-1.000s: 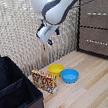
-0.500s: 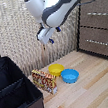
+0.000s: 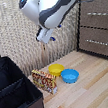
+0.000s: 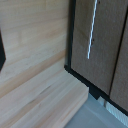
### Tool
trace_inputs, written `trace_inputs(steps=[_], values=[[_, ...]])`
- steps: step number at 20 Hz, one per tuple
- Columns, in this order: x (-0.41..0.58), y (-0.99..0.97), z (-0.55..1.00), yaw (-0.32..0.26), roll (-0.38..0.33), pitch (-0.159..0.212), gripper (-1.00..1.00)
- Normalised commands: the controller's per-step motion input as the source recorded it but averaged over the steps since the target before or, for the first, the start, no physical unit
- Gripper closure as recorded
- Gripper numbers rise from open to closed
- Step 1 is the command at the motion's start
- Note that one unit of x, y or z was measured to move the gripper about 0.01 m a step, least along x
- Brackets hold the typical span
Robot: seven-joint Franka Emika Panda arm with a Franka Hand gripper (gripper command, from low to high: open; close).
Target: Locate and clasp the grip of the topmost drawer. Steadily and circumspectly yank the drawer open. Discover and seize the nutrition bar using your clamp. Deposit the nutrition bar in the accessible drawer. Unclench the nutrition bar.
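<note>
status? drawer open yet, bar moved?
Nothing done yet. The topmost drawer looks shut, with the lower drawer shut below it. The gripper hangs in the air holding nothing. The nutrition bar stands on the table by the yellow bowl. All steps remain.

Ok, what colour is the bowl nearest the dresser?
Blue, clearest in the exterior view; the yellow bowl sits behind it.

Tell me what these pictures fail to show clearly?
- Gripper: exterior view, blurred and small, so open or shut is unclear; absent from the wrist view.
- Top drawer: exterior view, cut off by the right edge.
- Snack box: exterior view, print too blurred to read.
- Black case: exterior view, cut off at left and bottom.
</note>
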Motion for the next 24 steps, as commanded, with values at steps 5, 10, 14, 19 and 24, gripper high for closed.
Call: trace_inputs(steps=[5, 10, 14, 19, 24], values=[[0.097, -0.24, 0.62, 0.0, -0.189, 0.0, -1.0], [0.025, -0.67, 0.51, -0.013, -0.136, 0.0, -1.0], [0.0, -0.79, 0.28, 0.0, -0.15, 0.0, -1.0], [0.0, -0.75, 0.03, 0.027, -0.164, 0.0, -1.0], [0.0, -0.66, 0.0, 0.012, -0.252, 0.0, -1.0]])
